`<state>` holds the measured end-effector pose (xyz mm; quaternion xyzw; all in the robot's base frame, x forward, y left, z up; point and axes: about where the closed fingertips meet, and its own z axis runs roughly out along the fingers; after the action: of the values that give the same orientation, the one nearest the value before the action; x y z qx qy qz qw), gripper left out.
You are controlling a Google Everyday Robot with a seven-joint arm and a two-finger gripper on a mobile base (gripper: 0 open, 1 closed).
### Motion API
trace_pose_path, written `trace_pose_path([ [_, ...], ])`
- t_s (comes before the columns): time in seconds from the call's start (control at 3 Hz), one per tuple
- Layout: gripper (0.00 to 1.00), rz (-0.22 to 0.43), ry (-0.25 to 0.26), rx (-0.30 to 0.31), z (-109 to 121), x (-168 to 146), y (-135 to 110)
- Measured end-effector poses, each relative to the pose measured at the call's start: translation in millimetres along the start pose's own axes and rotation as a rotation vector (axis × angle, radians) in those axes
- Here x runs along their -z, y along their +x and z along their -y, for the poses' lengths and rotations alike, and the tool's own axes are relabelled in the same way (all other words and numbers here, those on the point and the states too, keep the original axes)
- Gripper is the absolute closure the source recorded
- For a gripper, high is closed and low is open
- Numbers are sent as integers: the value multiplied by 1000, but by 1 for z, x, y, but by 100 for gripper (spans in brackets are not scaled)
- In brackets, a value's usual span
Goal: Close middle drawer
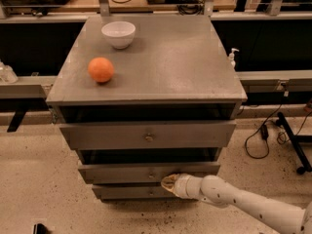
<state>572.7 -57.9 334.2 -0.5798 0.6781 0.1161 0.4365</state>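
Currently the gripper (168,183) sits low centre of frame on a white arm (243,201) coming in from the lower right, tip up against the front of the middle drawer (117,173), just right of its small knob (151,175); it's closed. Middle drawer is lower centre, partly out with a dark gap above its front, under the top drawer (146,135), which sticks out further, and above the bottom drawer (126,192). On the cabinet top (180,57), upper left: orange (101,69) and white bowl (118,34), apart.
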Motion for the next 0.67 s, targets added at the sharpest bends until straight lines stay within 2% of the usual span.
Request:
trace_pose_path([
  [0.67,100,-17,-8,-1,8,-12,4],
])
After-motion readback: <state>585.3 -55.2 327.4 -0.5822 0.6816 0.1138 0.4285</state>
